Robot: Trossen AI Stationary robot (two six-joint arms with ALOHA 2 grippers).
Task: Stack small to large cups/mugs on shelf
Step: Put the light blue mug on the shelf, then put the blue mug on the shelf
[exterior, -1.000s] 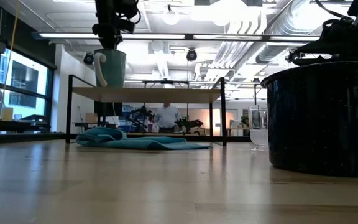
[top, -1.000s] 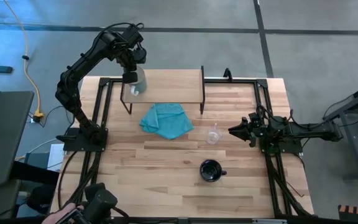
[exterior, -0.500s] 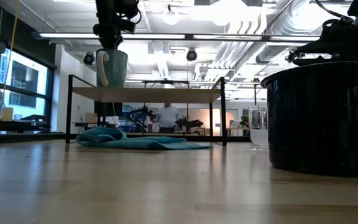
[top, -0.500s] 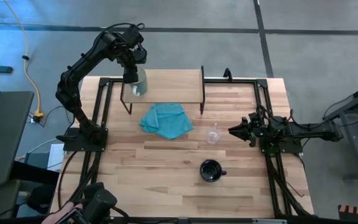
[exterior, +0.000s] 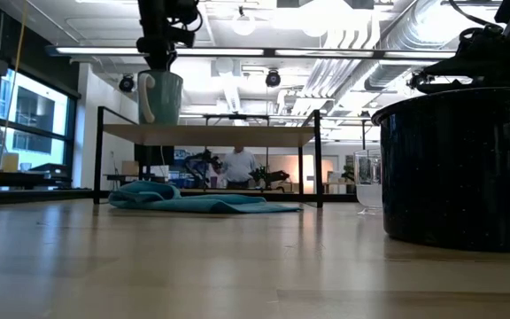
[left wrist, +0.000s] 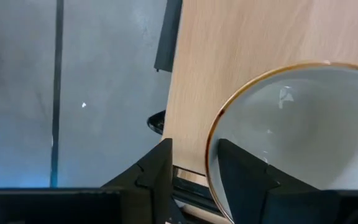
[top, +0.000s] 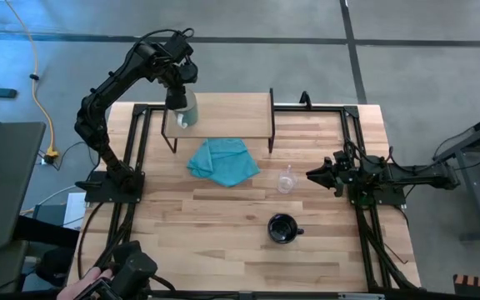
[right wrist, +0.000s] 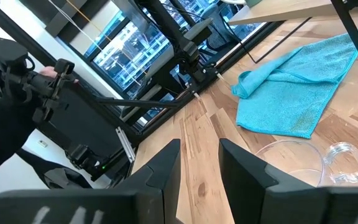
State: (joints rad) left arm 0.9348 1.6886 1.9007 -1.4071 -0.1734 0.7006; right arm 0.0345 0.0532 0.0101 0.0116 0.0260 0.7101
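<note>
The rim of the pale white-green handled mug point(top: 184, 113) is between the parted fingers of the left gripper point(left wrist: 194, 167) over the low light-wood shelf point(top: 232, 112) near its left edge. The right gripper point(right wrist: 199, 163) is being kept parted beside the clear glass cup point(top: 286, 179).

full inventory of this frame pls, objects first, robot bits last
pale mug: 1, white-green, at the left end of the shelf, rim between the left hand's parted fingers
shelf: 1, light wood on black legs, far side of the table
cloth: 1, teal, crumpled on the table just in front of the shelf
glass cup: 1, clear, on the table right of the cloth, near the right hand
black mug: 1, black, on the table nearer the front, handle pointing right
table: 1, light wood with black frame rails
person: 1, far in the room behind the shelf, low view
left hand: 1, dark, part open, fingers either side of the pale mug's rim
right hand: 1, dark, open, low over the table's right side
</note>
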